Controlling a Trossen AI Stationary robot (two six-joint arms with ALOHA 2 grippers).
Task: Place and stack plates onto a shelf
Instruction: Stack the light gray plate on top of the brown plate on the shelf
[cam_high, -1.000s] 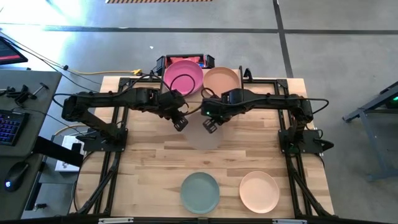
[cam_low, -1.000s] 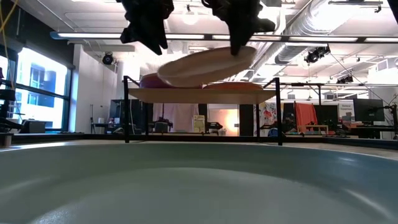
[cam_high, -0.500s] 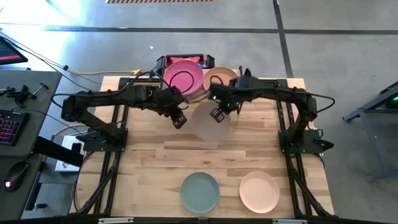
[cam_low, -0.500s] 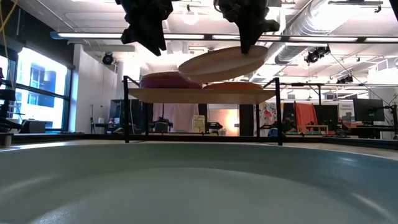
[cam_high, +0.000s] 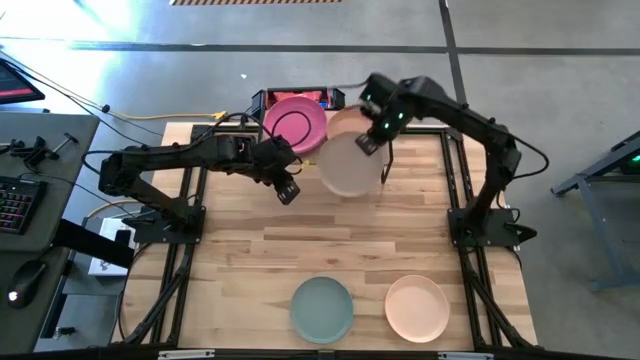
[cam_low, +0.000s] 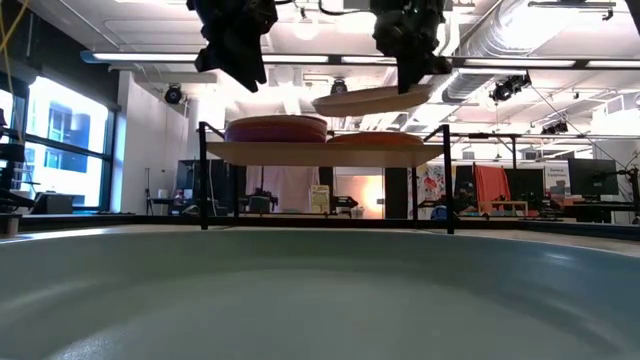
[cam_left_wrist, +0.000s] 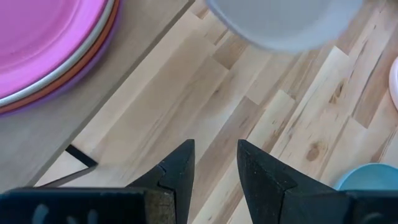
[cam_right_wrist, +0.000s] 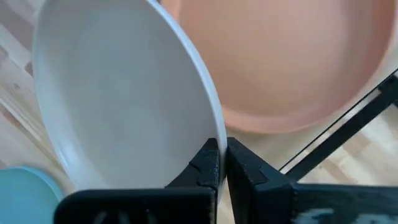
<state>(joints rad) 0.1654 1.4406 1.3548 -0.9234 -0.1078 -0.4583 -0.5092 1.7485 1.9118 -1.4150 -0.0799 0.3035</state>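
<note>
The big light wooden bench (cam_high: 330, 250) carries it all. At its twelve o'clock edge stands the small raised shelf (cam_low: 320, 152), light wooden top on black metal legs. On the shelf's nine o'clock half sits a stack of round matte plates with a pink plate (cam_high: 294, 124) on top, grey, terracotta and purple rims showing beneath in the left wrist view. On the three o'clock half lies a peach plate (cam_high: 352, 121). Down at six o'clock on the bench rest a teal plate (cam_high: 321, 309) and, just beside it toward three o'clock, a pale peach plate (cam_high: 417, 308).

The right pincer (cam_high: 366, 144) is clamped tight on the rim of a cream round plate (cam_high: 348, 166), held in the air, above shelf height, overlapping the shelf's front edge and the peach plate. The left pincer (cam_high: 287, 190) hangs in front of the pink stack, fingers (cam_left_wrist: 176, 172) narrowly parted, gripping nothing.
</note>
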